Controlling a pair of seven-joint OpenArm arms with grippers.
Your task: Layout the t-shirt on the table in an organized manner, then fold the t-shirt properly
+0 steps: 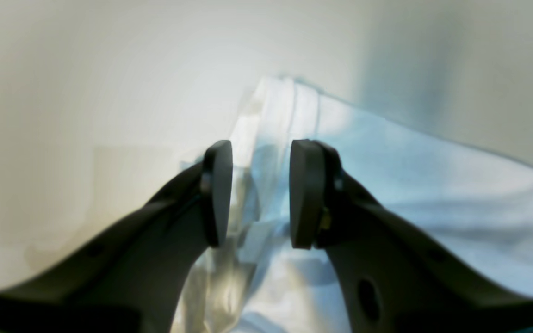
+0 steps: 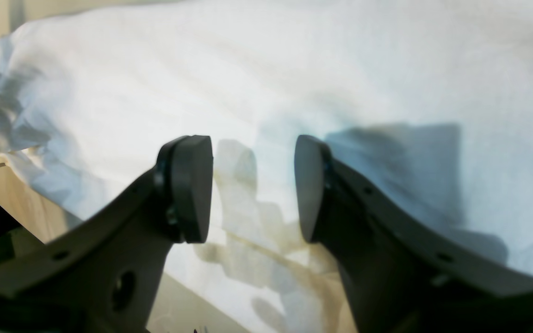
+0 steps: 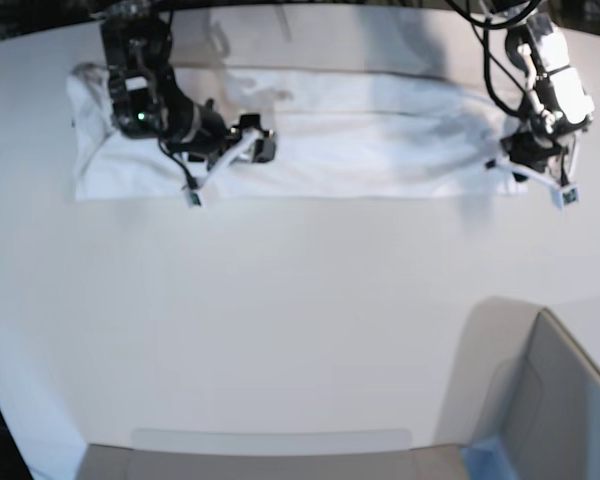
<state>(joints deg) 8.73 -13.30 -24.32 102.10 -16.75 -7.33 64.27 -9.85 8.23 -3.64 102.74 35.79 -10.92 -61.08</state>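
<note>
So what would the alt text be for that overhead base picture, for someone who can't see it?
A white t-shirt, folded into a long strip, lies across the far side of a big white table. The left gripper is over one end of the strip, the right gripper is over the middle of its width, both open. A grey box sits at the near corner.

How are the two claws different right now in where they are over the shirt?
The left gripper sits at one end of the t-shirt, over its corner; the right gripper is further in, over the cloth towards the other end. In the wrist views the right gripper's jaws look slightly wider apart. Both are open, holding nothing.
</note>
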